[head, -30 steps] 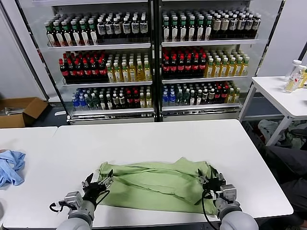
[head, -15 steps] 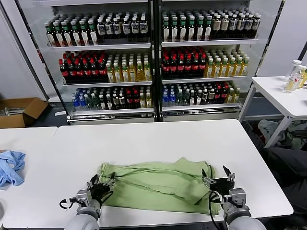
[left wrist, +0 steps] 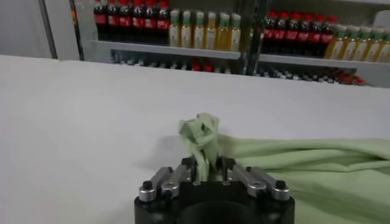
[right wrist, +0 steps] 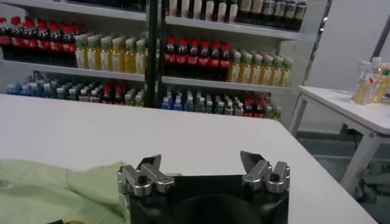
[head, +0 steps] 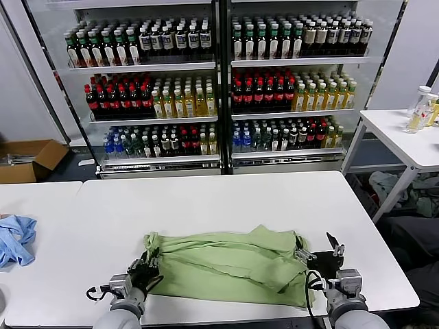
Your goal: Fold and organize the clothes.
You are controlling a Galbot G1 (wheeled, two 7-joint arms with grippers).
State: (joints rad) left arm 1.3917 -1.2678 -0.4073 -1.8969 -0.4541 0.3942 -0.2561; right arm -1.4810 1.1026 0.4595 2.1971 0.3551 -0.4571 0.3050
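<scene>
The light green shirt (head: 226, 264) lies folded into a wide band on the near part of the white table (head: 206, 199). My left gripper (head: 146, 266) is closing on the shirt's left end; in the left wrist view a bunched green edge (left wrist: 200, 131) stands between the fingers of that gripper (left wrist: 208, 169). My right gripper (head: 317, 249) is open and empty just off the shirt's right end; in the right wrist view its jaws stand wide apart (right wrist: 201, 164) with green cloth (right wrist: 55, 189) beside them.
A light blue garment (head: 15, 238) lies at the table's left edge. Drink coolers (head: 219, 82) stand behind the table. A second white table (head: 405, 137) with bottles stands to the right. A cardboard box (head: 27, 159) sits on the floor at left.
My left gripper has moved down and is closing on the shirt's left end. My right gripper has moved right, off the shirt, and opened wider.
</scene>
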